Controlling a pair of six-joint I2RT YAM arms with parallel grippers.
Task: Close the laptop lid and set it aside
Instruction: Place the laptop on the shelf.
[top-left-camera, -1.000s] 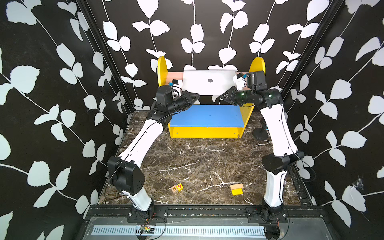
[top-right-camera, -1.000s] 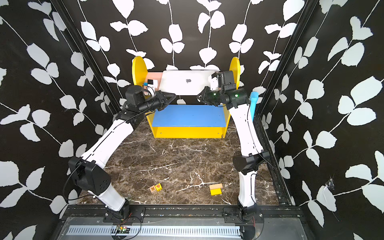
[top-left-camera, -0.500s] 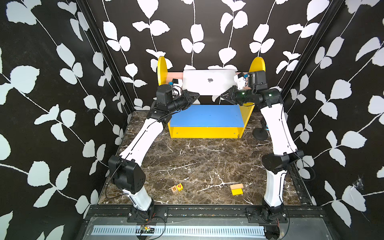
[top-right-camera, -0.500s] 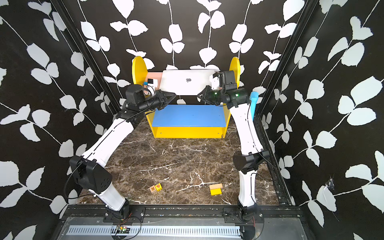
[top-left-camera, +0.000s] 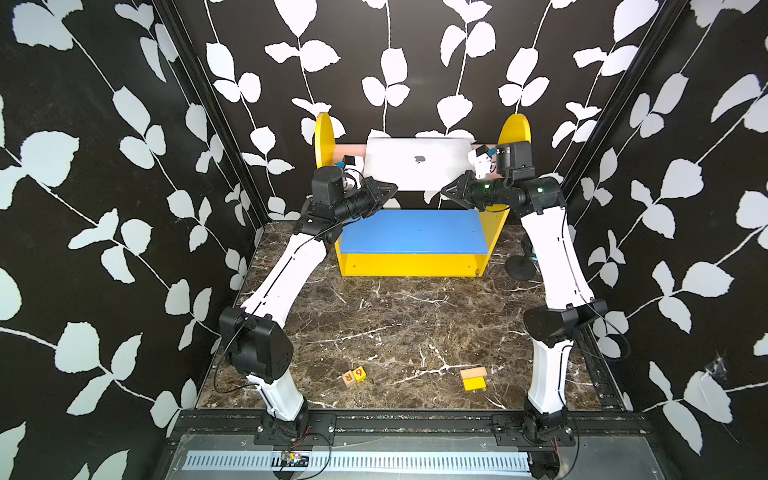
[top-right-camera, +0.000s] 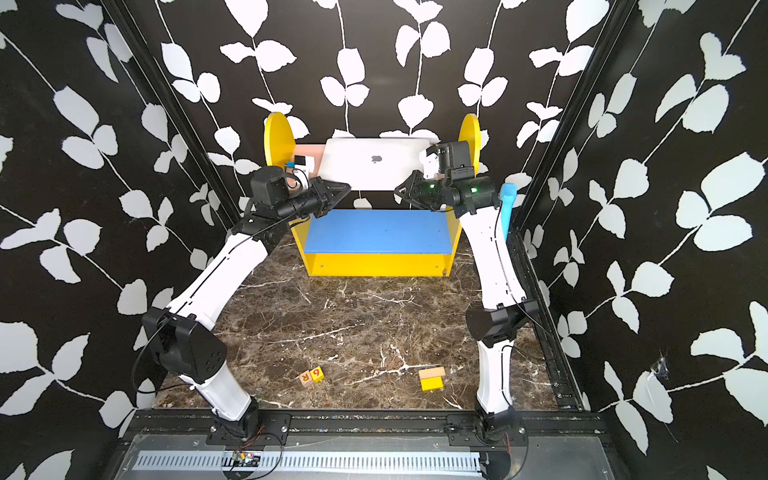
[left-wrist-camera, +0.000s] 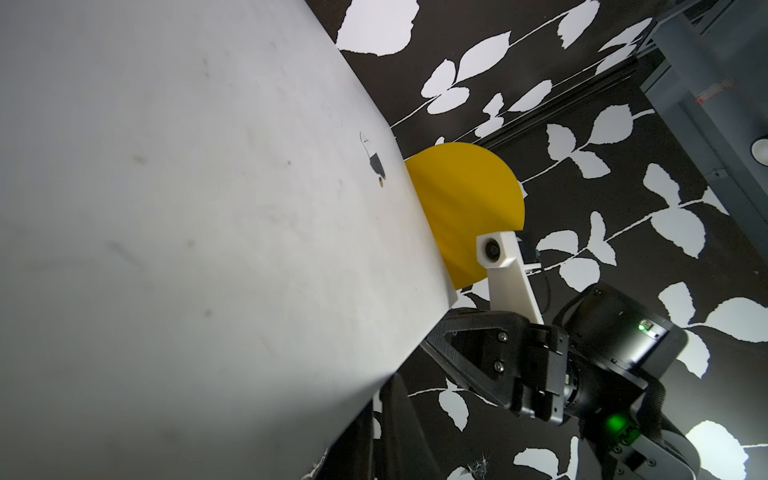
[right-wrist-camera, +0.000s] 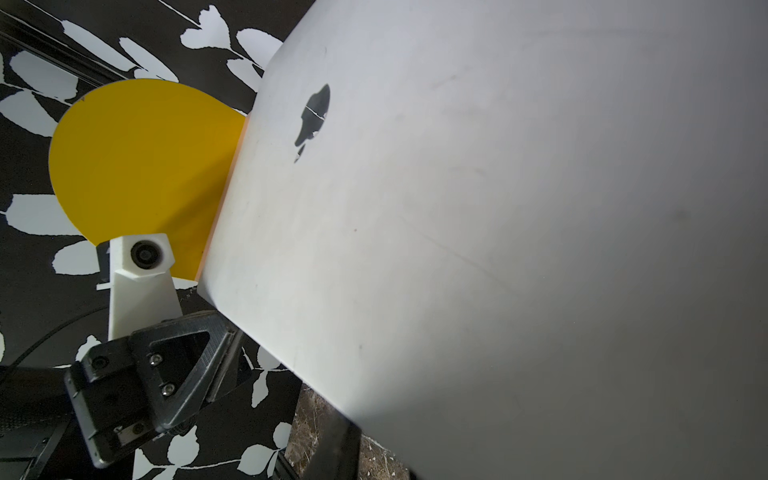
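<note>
Dark marble tabletop (top-left-camera: 395, 316), black leaf-print walls (top-left-camera: 104, 166) — laptop (top-left-camera: 399, 174) by yellow shelf unit (top-left-camera: 411, 264)

A dark marble worktop (top-left-camera: 395, 324) lies between black walls (top-left-camera: 124, 174) printed with white leaves. At its back stands a yellow shelf (top-left-camera: 409, 264) with a blue deck (top-left-camera: 415, 230); a black round base (top-left-camera: 519, 269) rests just beside it. Near the front lie two touching letter cubes (top-left-camera: 353, 375) and, well apart from them, a yellow block (top-left-camera: 474, 383) touching a wooden block (top-left-camera: 473, 371).
</note>
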